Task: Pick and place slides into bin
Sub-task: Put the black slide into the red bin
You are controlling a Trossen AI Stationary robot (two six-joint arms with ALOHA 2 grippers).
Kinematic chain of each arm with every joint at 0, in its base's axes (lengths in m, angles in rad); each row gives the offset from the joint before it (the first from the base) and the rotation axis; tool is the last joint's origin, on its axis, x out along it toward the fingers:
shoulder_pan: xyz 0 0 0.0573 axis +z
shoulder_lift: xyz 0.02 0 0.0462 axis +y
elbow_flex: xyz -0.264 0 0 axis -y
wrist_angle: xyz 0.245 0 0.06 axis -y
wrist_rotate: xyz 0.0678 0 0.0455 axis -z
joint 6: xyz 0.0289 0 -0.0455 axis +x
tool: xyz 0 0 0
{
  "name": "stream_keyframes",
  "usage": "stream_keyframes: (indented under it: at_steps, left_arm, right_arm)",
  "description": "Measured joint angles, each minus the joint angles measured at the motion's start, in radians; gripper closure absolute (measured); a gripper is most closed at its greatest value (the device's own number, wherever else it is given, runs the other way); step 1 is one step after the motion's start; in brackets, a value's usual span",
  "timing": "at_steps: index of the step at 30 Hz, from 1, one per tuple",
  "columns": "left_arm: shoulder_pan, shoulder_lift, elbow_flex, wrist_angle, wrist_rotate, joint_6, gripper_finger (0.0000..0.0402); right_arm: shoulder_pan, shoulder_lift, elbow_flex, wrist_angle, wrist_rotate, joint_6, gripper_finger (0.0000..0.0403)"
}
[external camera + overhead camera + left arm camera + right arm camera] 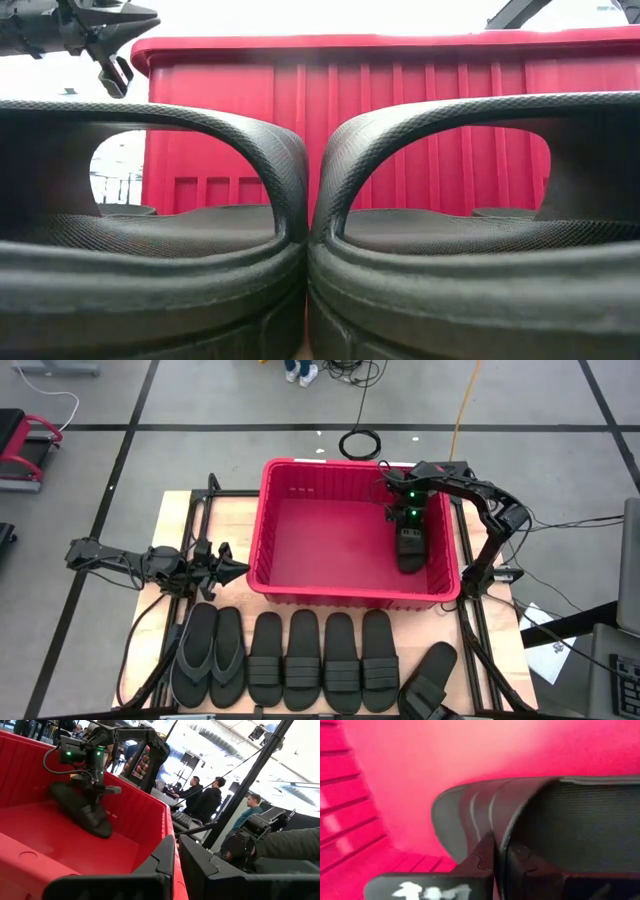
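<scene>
The red bin stands at the middle of the table. My right gripper is inside it near its far right corner, shut on a black slide; the left wrist view shows this slide tilted. My left gripper hovers shut and empty just outside the bin's near left corner. Two flip-flops and several strapped slides lie side by side, soles down, along the table's near edge. One more slide lies askew at the near right. My right gripper pinches the slide's ribbed strap at its edge between the two fingers, one on the strap's outside and one beneath it. The fingers come from above, pointing down. The slide hangs tilted, its far end raised and its near end down at the bin floor.
The bin's right wall is close beside the held slide. In the low view two slides fill the foreground in front of the bin. People stand in the room beyond the table's right side.
</scene>
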Motion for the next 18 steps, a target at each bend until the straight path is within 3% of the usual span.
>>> stream_keyframes:
  at_steps: [5, 11, 18]
  left_arm:
    - [0.0, 0.0, 0.0, 0.005, 0.0, -0.01, 0.0376]
    - [0.0, 0.0, 0.0, 0.007, 0.0, -0.027, 0.0376]
    - [0.0, 0.0, 0.0, 0.007, 0.0, -0.016, 0.0376]
  right_arm:
    - [0.006, -0.002, -0.042, 0.115, 0.1, 0.014, 0.0399]
    - [0.006, -0.003, -0.069, 0.16, 0.11, -0.001, 0.0394]
    - [0.006, -0.03, -0.065, 0.159, 0.114, 0.018, 0.033]
